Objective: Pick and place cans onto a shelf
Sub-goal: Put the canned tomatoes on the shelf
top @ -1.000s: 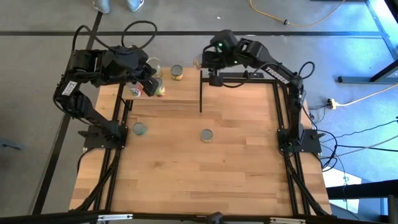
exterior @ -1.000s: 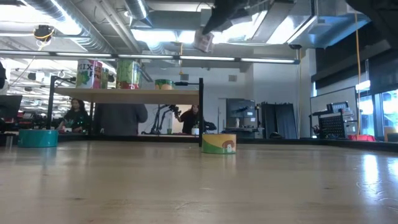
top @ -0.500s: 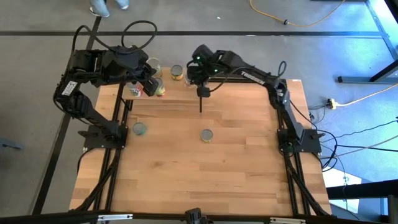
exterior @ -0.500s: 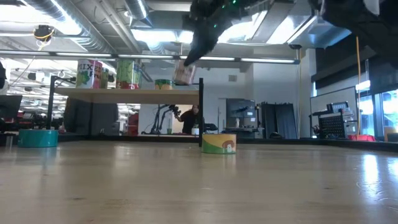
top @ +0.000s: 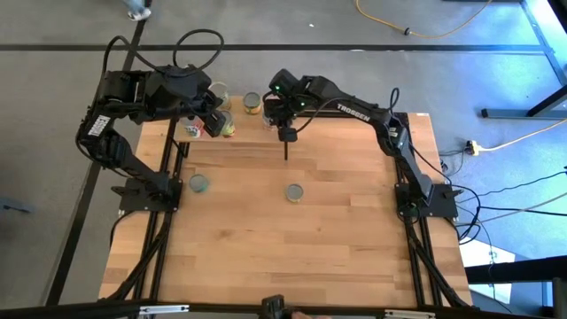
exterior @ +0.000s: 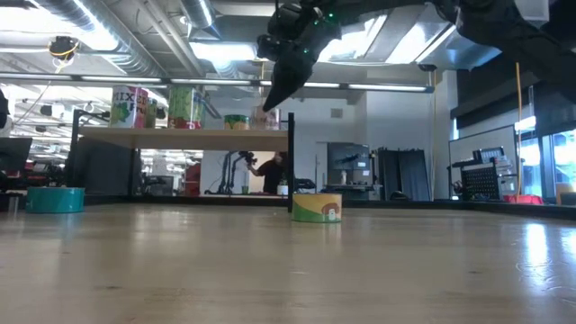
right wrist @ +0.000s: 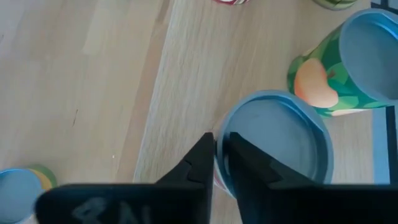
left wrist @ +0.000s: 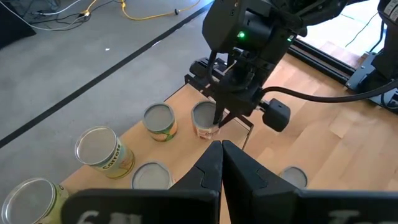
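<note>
Right gripper (top: 274,113): at 12 o'clock over the shelf (exterior: 180,138), fingers flanking the red-labelled can (left wrist: 205,121); whether they pinch it or have just let go cannot be told.
Can: upright on the shelf's end, just beside the black upright panel (exterior: 291,162).
Left gripper (top: 215,118): pressed together, waiting at 11 o'clock.
Cans on table (top: 266,239): two (top: 293,192), (top: 199,183).
Risk: a finger dragging on withdrawal could tip the can off the shelf edge.

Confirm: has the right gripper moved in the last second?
Yes. The right gripper swung left past the shelf's black upright panel, lowering a can onto the shelf.
</note>
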